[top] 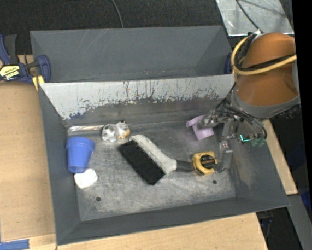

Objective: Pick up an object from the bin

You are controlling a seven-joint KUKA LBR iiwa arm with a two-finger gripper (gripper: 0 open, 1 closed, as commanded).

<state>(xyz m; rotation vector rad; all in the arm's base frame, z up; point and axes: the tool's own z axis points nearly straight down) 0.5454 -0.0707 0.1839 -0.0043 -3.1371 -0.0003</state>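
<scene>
Yellow-and-black tape measure (205,162) lies on the bin (138,57) floor, near the right wall and toward the front edge. End effector (224,151) is just beside its right side; apart or together, can't tell. Purple piece (199,127) sits behind it, black brush (143,160) to its left.

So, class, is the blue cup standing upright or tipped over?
Tipped over: the blue cup lies on its side, its outer wall facing up.

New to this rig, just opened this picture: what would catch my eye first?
The black-bristled brush with a whitish head lies slantwise mid-bin, and the blue plastic cup sits at the left. At the right, the claw hangs beside a yellow-and-black tape measure.
</scene>
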